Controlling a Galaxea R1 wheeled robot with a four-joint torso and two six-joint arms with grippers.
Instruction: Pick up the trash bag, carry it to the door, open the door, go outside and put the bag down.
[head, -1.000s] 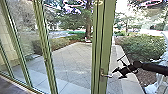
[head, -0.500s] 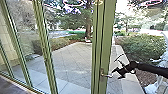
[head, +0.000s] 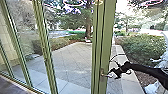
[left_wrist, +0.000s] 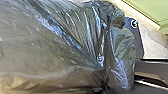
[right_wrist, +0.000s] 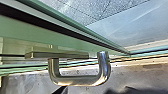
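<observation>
Head view: the black right gripper (head: 112, 75) is at the free end of the silver metal handle (head: 102, 72) on the green-framed glass door (head: 103, 47). It sits closer to the door frame than half a second ago, when more of the handle's end was clear of it. The black right arm (head: 147, 70) has shifted too: it now slopes down toward the right edge of the view, where before it ran more nearly level. A thin black curved cable (head: 115, 55) now arches nearer the frame. The door and its handle stay where they were. Whether the right gripper is apart, together or clamped on the handle, I cannot tell.

Beyond the glass lie pale square paving (head: 72, 60), a leafy green hedge (head: 142, 47) and a dark tree trunk (head: 88, 25).

In the right wrist view the handle shows large, a shiny bar bent round at both ends, beside a flat metal plate (right_wrist: 60, 55).

In the left wrist view the shiny, translucent grey-brown plastic trash bag (left_wrist: 50, 50) bulges broadly, its neck gathered into tight creases at the left gripper (left_wrist: 106, 86). How far that gripper is closed, I cannot tell.
</observation>
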